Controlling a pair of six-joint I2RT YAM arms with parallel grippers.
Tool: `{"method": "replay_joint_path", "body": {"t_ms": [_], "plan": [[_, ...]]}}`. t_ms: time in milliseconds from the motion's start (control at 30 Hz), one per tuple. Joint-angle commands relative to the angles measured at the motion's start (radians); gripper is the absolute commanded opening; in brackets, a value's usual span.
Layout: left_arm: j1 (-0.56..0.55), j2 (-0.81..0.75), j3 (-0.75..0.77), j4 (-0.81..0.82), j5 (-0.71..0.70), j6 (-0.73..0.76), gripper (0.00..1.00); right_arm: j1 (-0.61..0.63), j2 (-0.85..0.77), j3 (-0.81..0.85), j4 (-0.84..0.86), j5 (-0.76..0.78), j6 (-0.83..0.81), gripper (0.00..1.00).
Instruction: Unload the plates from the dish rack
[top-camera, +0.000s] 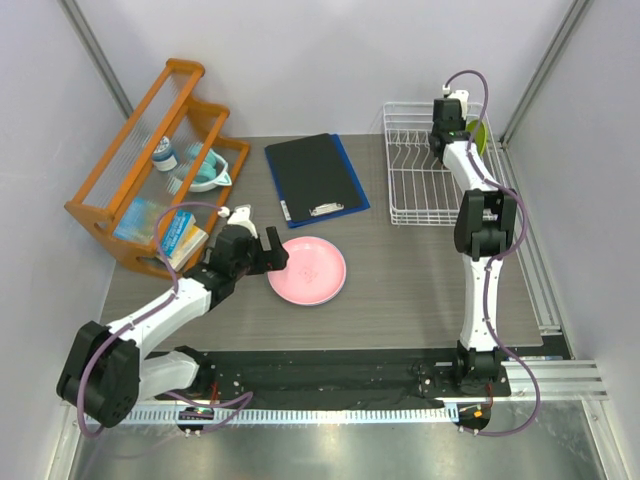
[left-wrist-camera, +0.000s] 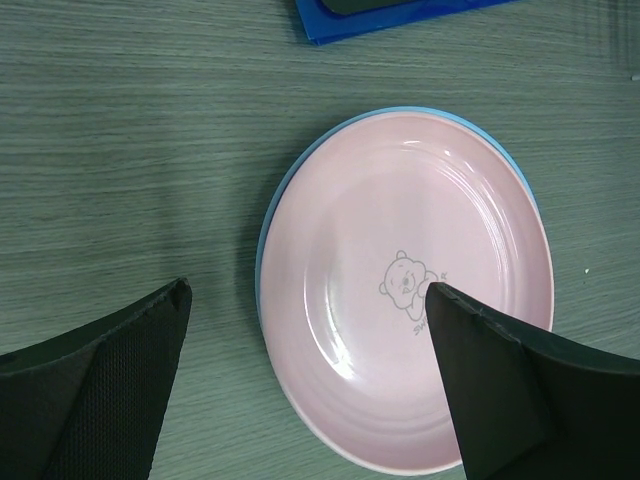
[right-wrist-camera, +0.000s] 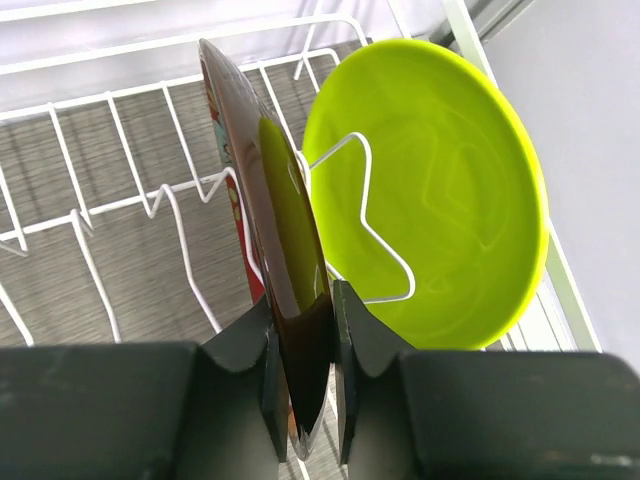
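Your right tool (right-wrist-camera: 305, 340) is clamped on the rim of the dark red plate (right-wrist-camera: 265, 180), which stands upright in the dish rack (top-camera: 425, 221) beside the lime green plate (right-wrist-camera: 450, 190). Lift straight up to clear the prongs (right-wrist-camera: 75, 240). There is bare surface (left-wrist-camera: 120, 150) beside the pink plate (left-wrist-camera: 400, 220), where your left tool (left-wrist-camera: 308, 288) hangs wide open and empty.

Red plate (right-wrist-camera: 270, 230), lime plate (right-wrist-camera: 450, 190) racked upright; pink plate (left-wrist-camera: 400, 290) covers blue (left-wrist-camera: 263, 250).

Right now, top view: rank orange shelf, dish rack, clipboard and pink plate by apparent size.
1. orange shelf, clearly the largest.
2. dish rack.
3. clipboard, only about half the size of the rack, so that pair is not close.
4. pink plate, the smallest.
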Motion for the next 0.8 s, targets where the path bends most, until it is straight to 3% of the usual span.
{"method": "replay_joint_path", "body": {"t_ms": [0,767], "plan": [[0.003,0.009,0.041,0.062,-0.003,0.011,0.99,-0.018,-0.025,0.016,0.031,0.004,0.029,0.01],[0.003,-0.016,0.043,0.035,-0.003,-0.012,1.0,-0.016,-0.333,-0.139,0.123,0.208,-0.071,0.01]]}}
